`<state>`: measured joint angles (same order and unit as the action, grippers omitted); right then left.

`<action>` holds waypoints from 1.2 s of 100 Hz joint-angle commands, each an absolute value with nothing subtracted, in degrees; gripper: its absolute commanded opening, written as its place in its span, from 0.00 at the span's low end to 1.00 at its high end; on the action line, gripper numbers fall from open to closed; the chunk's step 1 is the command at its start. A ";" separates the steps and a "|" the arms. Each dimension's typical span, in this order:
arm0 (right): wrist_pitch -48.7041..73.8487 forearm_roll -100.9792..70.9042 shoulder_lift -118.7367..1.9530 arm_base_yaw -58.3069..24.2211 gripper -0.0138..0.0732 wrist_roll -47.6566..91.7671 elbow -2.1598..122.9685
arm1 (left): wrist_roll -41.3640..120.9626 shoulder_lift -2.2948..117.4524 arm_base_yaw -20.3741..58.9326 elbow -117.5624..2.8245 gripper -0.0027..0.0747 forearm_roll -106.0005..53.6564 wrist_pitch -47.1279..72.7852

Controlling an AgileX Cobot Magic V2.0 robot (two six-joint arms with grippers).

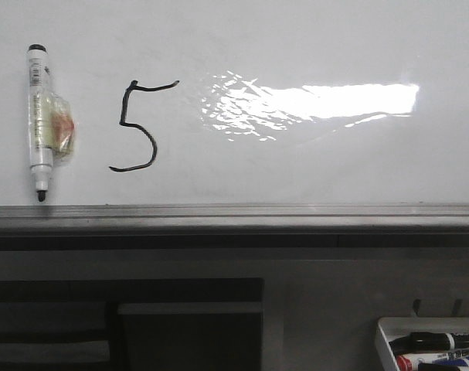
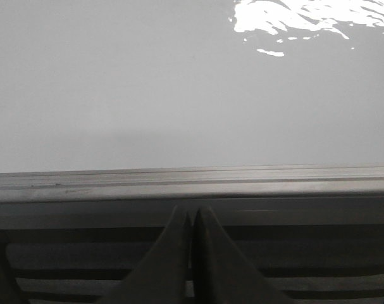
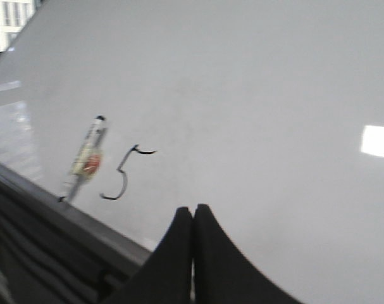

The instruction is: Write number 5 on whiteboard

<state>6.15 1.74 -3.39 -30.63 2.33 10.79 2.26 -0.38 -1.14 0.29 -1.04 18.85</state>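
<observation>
While the number 5 (image 1: 137, 126) shows on the whiteboard (image 1: 296, 46) in front, each wrist view shows only a closed, empty gripper.

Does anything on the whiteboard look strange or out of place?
Yes: an uncapped marker lies on the whiteboard left of the number 5, tip at the rail, not in the marker tray.

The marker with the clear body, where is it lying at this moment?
In the front view the marker lies on the whiteboard at the far left, just left of the number 5, its black tip pointing toward the grey edge rail.
</observation>
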 commanded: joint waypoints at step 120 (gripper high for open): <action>18.63 0.00 1.68 -2.63 0.09 2.55 -2.23 | 2.01 -1.89 -1.32 1.20 0.01 -1.12 14.44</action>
<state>18.88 0.00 0.59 -2.92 2.24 -0.78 2.26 -0.38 -1.14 0.29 -1.04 18.74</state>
